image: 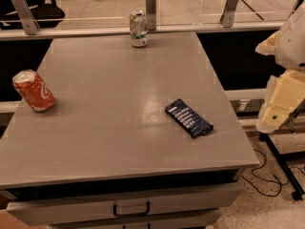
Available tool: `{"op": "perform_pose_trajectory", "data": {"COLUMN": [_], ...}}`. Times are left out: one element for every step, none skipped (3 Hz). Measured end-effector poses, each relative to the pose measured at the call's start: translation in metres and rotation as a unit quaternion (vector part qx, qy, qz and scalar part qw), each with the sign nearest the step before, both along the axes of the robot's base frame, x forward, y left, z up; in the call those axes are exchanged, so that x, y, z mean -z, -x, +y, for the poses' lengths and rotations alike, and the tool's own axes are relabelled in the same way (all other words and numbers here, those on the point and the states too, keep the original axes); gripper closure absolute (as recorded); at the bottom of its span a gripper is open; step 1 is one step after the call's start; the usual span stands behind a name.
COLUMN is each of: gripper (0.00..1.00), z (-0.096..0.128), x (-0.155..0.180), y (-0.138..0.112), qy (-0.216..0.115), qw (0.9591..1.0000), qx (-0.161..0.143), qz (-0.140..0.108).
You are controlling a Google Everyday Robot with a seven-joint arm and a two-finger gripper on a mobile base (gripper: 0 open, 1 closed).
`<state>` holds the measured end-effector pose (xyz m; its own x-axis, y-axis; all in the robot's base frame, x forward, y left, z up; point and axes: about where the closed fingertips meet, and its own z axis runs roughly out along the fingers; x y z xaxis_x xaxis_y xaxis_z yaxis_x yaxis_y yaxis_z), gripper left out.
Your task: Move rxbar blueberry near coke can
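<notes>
the bar (pixel 188 118), by the counter (pixel 119 142) right edge, looks light, thin, slippery; pinch across its width. tool (pixel 279 104), probably, hangs off that edge, state unclear.

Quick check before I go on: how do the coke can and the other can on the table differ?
The coke can is red with white script; the green-and-white can is pale. The coke can sits by the table's left edge, the green-and-white can at its far edge. The coke can appears to lean left; the other looks straighter. Both have silver tops and stand clear of the rxbar blueberry. The tool is beyond the table's right side.
</notes>
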<state>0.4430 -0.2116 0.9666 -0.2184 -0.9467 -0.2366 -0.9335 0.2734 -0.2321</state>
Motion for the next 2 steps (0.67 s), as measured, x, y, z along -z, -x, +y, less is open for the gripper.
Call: {"op": "perform_pose_trajectory", "data": {"gripper": [0.00,0.00], "z": [0.026,0.051], "x": [0.046,0.079], "y": [-0.011,-0.020], "qy": [-0.054,-0.087], "qw": [0.9985,0.9960], "qx": [-0.002,0.019], "qz": [0.012,0.013]}}
